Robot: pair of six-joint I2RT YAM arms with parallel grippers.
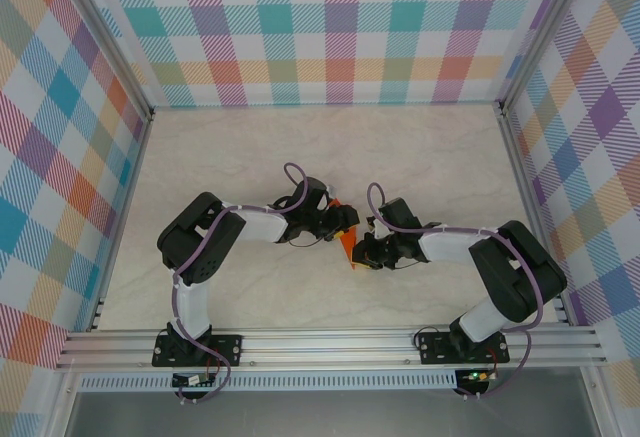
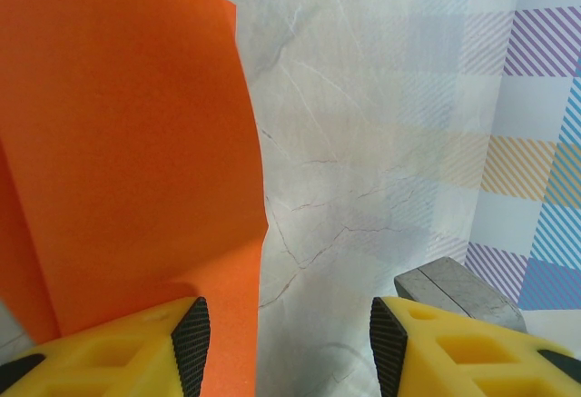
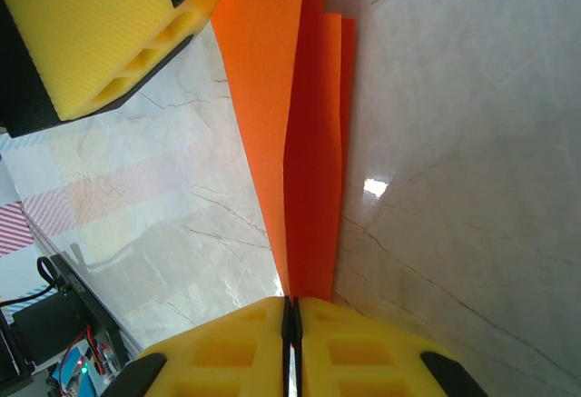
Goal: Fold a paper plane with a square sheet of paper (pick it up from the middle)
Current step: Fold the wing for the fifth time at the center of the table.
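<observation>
Treat the orange paper (image 3: pixel 313 170), pinched by one end in the closed right gripper (image 3: pixel 290 313) over the middle of the table (image 1: pixel 240 157), as light, limp and easily torn; take it along its stiffer creased layers with the parted left gripper (image 2: pixel 289 342).

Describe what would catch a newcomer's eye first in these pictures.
The bright orange paper, folded and creased, sits at the centre of the scene. The right gripper is shut on one end of it; the left gripper stands open beside it. Colourful checked walls ring the pale marbled table.
</observation>
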